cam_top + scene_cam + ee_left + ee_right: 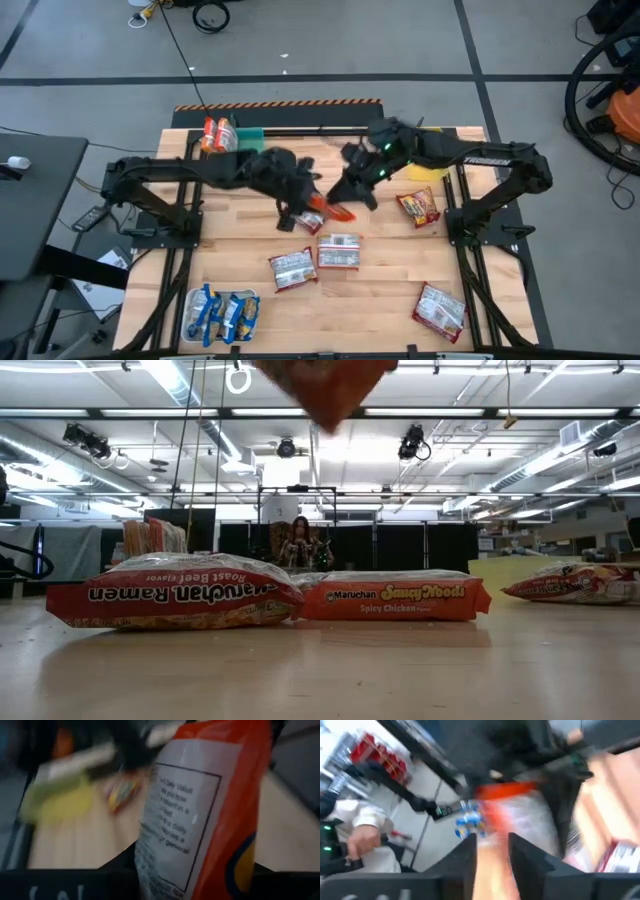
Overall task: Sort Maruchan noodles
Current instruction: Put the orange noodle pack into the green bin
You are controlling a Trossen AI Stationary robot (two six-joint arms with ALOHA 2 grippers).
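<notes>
Orange packet (210, 815) between left gripper (312, 205) jaws: glossy crinkly plastic, white printed panel on back. Gripper fingers (465, 860): dark matt plastic look. Table (380, 280) beneath jaws: pale wood planks, smooth, faint sheen in low view. Red-and-white packets (175, 592) below jaws on wood: shiny film, wrinkled, light glinting off creases. Blue-and-yellow packets (222, 312) well away from jaws: same glossy wrap. Arm frames (160, 215) beside table: black metal, matt.
</notes>
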